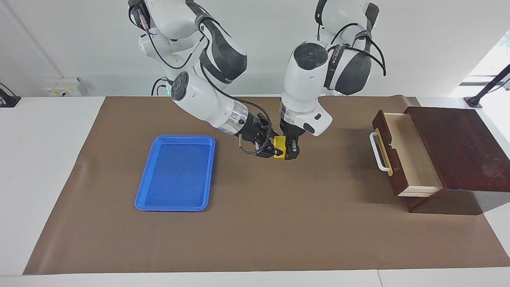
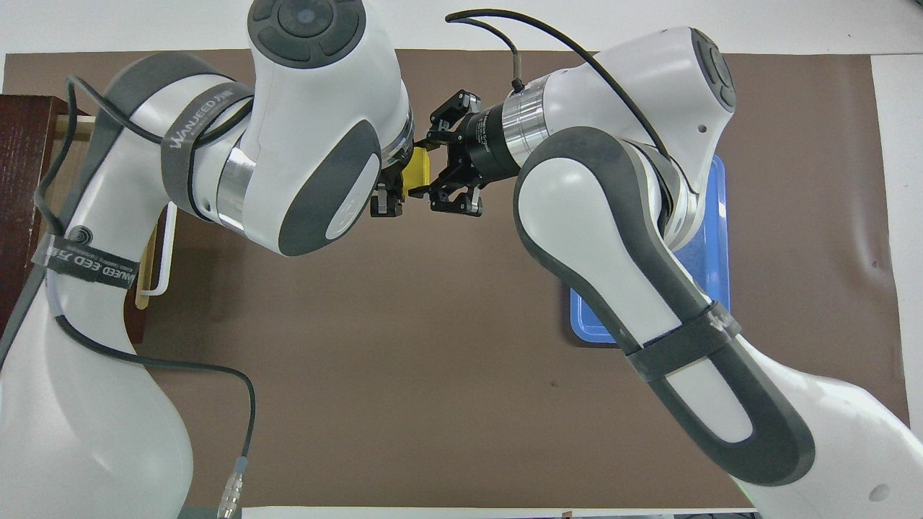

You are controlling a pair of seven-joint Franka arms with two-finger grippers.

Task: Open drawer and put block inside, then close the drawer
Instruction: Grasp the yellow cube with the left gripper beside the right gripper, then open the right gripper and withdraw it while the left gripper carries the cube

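A brown mat (image 1: 255, 223) is covering the desk (image 1: 48, 179). Over its middle, the right pincer (image 1: 267, 150) and left pincer (image 1: 287, 150) are meeting, both closing on the yellow block (image 1: 279, 146) between them. The drawer (image 1: 406, 155) is standing open toward the left arm's end.

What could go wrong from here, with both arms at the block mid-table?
The block sits between the left gripper and the right gripper, above the mat. If one releases before the other grips firmly, it may drop. The close wrists could also collide. The open drawer lies well toward the left arm's end, a long carry.
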